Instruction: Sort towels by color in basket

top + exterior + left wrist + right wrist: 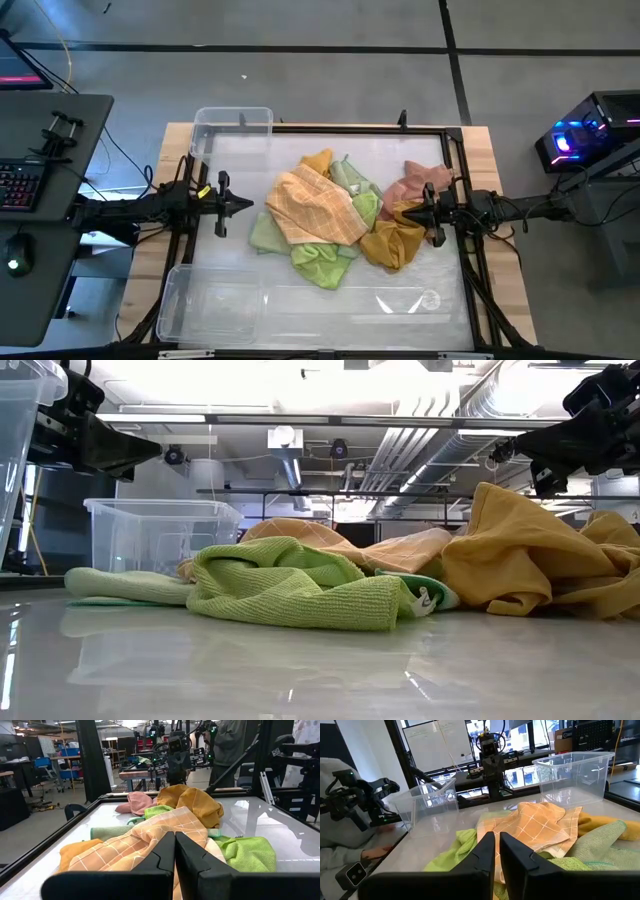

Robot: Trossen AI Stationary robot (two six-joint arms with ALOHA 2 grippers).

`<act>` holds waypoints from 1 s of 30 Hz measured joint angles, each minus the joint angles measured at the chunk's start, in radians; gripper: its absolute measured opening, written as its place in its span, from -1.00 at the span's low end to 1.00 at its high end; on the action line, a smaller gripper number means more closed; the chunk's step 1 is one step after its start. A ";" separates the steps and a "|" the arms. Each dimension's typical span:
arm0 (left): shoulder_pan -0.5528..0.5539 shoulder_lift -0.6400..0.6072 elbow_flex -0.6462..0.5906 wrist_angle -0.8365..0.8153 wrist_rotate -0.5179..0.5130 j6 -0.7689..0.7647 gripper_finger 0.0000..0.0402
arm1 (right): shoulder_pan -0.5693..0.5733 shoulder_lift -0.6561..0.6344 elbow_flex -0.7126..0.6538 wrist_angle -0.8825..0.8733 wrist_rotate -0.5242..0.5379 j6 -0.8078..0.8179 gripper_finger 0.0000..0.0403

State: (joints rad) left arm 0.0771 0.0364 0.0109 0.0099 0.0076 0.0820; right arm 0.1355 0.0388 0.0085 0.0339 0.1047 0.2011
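- The towels lie in one loose heap at the middle of the white table (300,300), inside its black frame (355,129).
- On top is a peach-orange checked towel (315,207); a mustard yellow towel (392,240) bunches at the heap's right, with a salmon pink towel (420,182) behind it.
- A lime green towel (322,262) spreads along the near side, and a pale green towel (350,176) shows behind the checked one. Where the pale cloth ends beneath the others cannot be made out.
- Bare tabletop lies open to the left of the heap and along the near edge.
- Two clear plastic bins stand at the left corners: one at the far corner (232,127), one at the near corner (210,300).
- The left gripper (243,204) hovers left of the heap, apart from it, fingers pressed together on nothing.
- The right gripper (408,213) sits at the heap's right edge over the mustard cloth, jaws all but closed with a thin slit; no cloth is visibly caught between them.
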 joint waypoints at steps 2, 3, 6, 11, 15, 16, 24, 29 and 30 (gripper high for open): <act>0.000 0.000 0.000 0.000 0.000 0.000 -1.00 | 0.000 0.000 0.000 0.000 0.000 0.000 -0.89; 0.000 0.000 0.000 0.000 0.000 0.000 -1.00 | 0.000 0.000 0.000 0.000 0.000 0.000 -0.89; 0.000 0.000 0.000 0.000 0.000 0.000 -1.00 | 0.000 0.000 0.000 0.000 0.000 0.000 -0.89; 0.000 0.000 0.000 0.000 0.000 0.000 -1.00 | 0.000 0.000 0.000 0.000 0.000 0.000 -0.89; 0.000 0.000 0.000 0.005 0.000 0.000 -1.00 | 0.000 0.000 0.000 0.000 0.000 0.000 -0.89; 0.000 0.000 0.000 0.013 0.000 0.000 -1.00 | 0.000 0.000 0.000 0.000 0.000 0.000 -0.89; 0.000 0.000 0.000 0.083 0.001 -0.014 -1.00 | 0.000 0.000 0.000 0.000 0.000 0.000 -0.89; 0.000 0.007 0.000 0.174 -0.001 -0.219 -1.00 | 0.000 0.000 0.000 0.000 0.000 0.000 -0.89; 0.000 0.012 0.000 0.204 -0.001 -0.231 -1.00 | 0.000 0.000 0.000 0.000 0.000 0.000 -0.89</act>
State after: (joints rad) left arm 0.0775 0.0482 0.0113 0.2141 0.0067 -0.1489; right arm 0.1356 0.0387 0.0086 0.0338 0.1047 0.2011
